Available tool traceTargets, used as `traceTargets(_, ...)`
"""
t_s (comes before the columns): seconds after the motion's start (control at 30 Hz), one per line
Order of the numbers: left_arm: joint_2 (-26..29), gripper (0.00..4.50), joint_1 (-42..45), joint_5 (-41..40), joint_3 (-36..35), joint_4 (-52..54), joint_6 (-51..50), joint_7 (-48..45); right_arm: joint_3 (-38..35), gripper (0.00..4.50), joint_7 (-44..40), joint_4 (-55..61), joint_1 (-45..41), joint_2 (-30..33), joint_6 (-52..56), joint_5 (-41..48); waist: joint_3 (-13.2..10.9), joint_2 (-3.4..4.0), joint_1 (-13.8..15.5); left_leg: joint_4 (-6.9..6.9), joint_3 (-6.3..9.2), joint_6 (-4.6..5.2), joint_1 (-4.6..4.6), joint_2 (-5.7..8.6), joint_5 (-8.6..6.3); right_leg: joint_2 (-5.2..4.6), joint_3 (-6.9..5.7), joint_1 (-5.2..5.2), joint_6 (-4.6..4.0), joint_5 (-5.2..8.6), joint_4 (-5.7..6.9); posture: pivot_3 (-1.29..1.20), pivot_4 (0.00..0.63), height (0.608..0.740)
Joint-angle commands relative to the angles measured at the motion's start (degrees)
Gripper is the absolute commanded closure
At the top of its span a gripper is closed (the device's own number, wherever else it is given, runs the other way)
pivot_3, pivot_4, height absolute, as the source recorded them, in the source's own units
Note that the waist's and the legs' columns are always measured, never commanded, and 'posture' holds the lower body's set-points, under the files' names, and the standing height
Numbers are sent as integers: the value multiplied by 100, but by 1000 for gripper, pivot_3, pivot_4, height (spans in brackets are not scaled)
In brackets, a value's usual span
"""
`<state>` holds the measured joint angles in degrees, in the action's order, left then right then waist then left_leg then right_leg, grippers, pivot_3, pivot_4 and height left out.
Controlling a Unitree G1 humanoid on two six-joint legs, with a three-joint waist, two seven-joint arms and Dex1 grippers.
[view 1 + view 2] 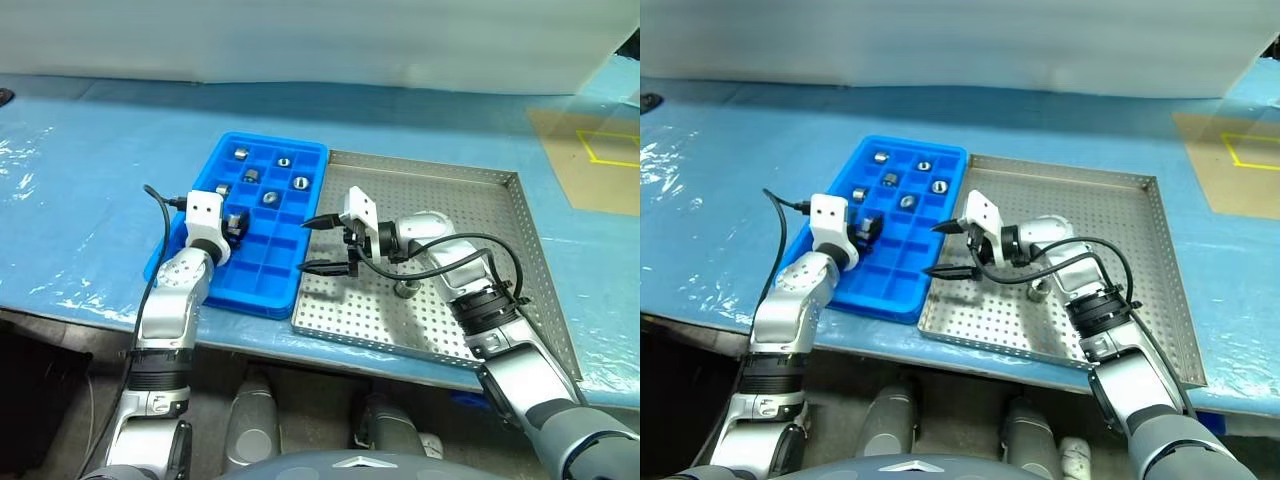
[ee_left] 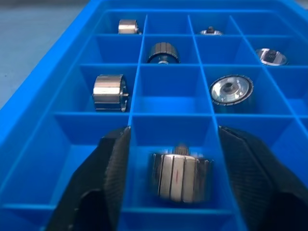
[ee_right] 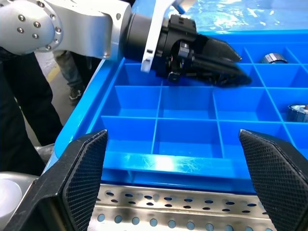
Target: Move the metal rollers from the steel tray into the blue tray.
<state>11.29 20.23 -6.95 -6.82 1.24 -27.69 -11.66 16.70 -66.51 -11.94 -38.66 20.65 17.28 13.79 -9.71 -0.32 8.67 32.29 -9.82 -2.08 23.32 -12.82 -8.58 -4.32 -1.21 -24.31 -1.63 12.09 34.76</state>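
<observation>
We see six metal rollers [image 1: 272, 198] resting in separate compartments of the blue tray [image 1: 262, 283], and a seventh roller [image 2: 183, 177] in a near compartment, lying between the parted fingers of our left pincer [image 2: 174, 185], which does not clasp it. One more roller [image 1: 406, 290] stands on the steel tray [image 1: 520, 260], which lies just beside the blue one on the desk [image 1: 90, 170]. Our right pincer [image 1: 324, 246] gapes wide and empty over the seam between both trays.

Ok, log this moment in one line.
left hand: open, roller between fingers in blue tray | right hand: open, empty | steel tray: one roller
</observation>
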Motion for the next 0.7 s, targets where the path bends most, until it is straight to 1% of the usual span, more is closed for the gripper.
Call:
traceTargets(0.03,-3,437,180,-68,42,-10,58,-38,-189,0,88,380,77,88,33,79,0,0,-1,-1,0,-1,0,0,1,0,0,0,0,0,1,182,150,740)
traceTargets(0.1,-24,437,258,-168,154,46,-84,-204,-254,0,128,479,109,149,104,113,0,0,2,1,0,-3,0,0,2,0,1,0,0,0,1,175,150,740)
traceTargets(0.27,-135,437,761,-475,413,77,-439,-675,-480,0,314,662,120,375,255,117,0,0,10,3,-1,-6,4,4,9,-5,-1,2,0,0,1,32,150,740)
traceTargets(0.37,-180,437,1164,-653,585,-148,-577,-1048,-707,0,526,1014,276,563,470,172,0,0,-78,7,-7,-7,2,6,16,-7,5,3,1,-2,3,-69,150,740)
traceTargets(0.5,-168,437,1842,-814,1000,-792,-587,-1900,-1113,0,938,1829,793,794,938,351,0,0,-271,1,-12,-11,-7,4,20,1,14,2,2,-2,5,-201,150,740)
traceTargets(0.53,-160,437,1953,-836,1062,-926,-580,-2063,-1161,0,1005,1995,913,838,1029,384,0,0,-334,-1,-13,-11,-7,5,20,2,16,2,2,-2,3,-201,150,740)
traceTargets(0.57,-161,437,2127,-808,1174,-1215,-494,-2287,-1235,0,1115,2234,1140,919,1135,392,0,1,-406,-2,-15,-10,-9,5,20,2,19,2,2,-2,1,-277,150,740)
traceTargets(0.63,-167,437,2430,-706,1428,-1782,-287,-2734,-1398,0,1359,2658,1556,1060,1337,394,0,1,-498,-6,-19,-9,-14,7,20,5,27,2,2,-2,-1,-318,150,740)
traceTargets(0.7,-283,437,2706,-693,1507,-2388,-98,-3015,-1561,0,1565,3017,1880,1159,1514,423,1,2,-633,-6,-21,-7,-18,8,20,6,32,2,2,-3,-1,-361,150,740)
